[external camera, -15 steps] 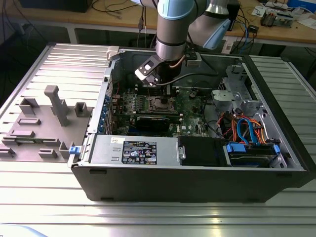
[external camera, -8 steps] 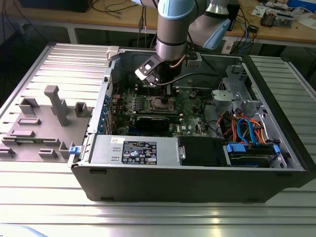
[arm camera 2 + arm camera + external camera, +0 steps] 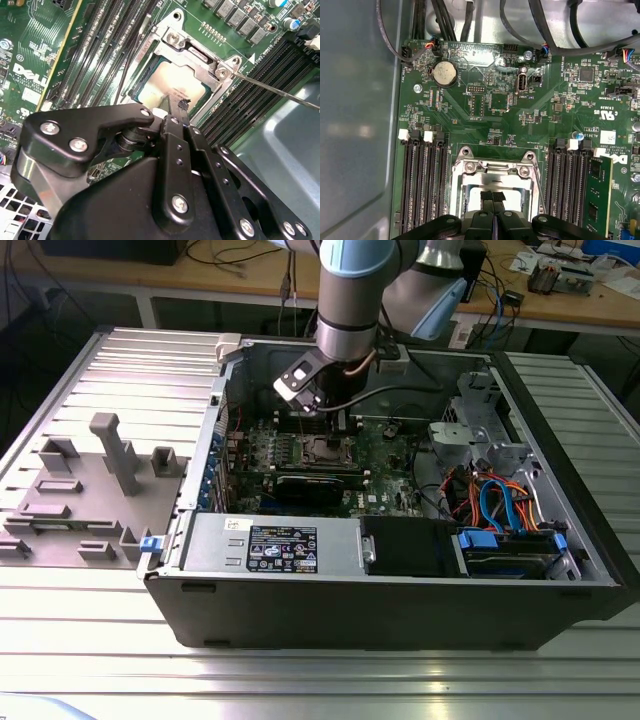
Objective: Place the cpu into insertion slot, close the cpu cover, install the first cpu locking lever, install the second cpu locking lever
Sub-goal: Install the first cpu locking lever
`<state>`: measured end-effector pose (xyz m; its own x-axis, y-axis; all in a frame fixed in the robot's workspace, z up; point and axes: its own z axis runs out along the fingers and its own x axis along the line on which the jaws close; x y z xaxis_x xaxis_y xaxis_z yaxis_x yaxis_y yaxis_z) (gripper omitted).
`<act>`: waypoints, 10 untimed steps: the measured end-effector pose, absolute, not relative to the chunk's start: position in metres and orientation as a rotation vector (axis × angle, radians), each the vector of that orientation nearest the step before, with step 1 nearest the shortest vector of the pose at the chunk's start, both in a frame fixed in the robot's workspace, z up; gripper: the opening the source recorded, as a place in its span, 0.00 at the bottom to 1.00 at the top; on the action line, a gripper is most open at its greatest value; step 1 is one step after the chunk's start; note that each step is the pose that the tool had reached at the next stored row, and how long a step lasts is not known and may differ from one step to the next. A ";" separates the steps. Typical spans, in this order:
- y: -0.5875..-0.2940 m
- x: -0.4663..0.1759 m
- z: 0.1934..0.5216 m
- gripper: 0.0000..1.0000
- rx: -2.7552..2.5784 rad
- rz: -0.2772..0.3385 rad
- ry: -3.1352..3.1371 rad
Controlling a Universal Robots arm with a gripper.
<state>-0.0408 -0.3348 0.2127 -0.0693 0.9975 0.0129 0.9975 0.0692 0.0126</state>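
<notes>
1. Your fingers (image 3: 175, 130) are clenched tip to tip with nothing seen between them. In the second wrist view their tips stand just above the near edge of the cpu (image 3: 172, 82).
2. The cpu lies flat in the slot (image 3: 326, 449), its dull silver-grey top square and smooth.
3. The cover (image 3: 200, 52), a thin bright metal frame with a square cut-out, lies down over the cpu's edges. The chip shows through the opening.
4. A thin steel lever (image 3: 280, 92) runs from the cover's corner out across the black memory slots (image 3: 425, 175). You cannot tell whether it is latched.
5. In the first wrist view the fingers (image 3: 487, 196) are centred on the cover's opening.
6. Your arm (image 3: 348, 300) drops steeply into the open case (image 3: 400, 600) from the far side, with the wrist turned down over the board (image 3: 485, 100).
7. The board is glossy green and densely populated. A round silver coin cell (image 3: 444, 74) sits near its edge, well apart from the slot.
8. The case is dark sheet metal and rests on a ribbed metal counter (image 3: 300, 680).
</notes>
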 end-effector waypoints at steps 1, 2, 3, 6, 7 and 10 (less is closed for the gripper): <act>-0.335 -0.041 0.213 0.11 -2.142 -0.028 -2.297; -0.335 -0.041 0.214 0.11 -2.143 -0.028 -2.297; -0.335 -0.041 0.214 0.11 -2.143 -0.028 -2.297; -0.335 -0.041 0.215 0.11 -2.143 -0.028 -2.297; -0.335 -0.041 0.216 0.11 -2.143 -0.027 -2.297; -0.335 -0.041 0.217 0.11 -2.143 -0.027 -2.297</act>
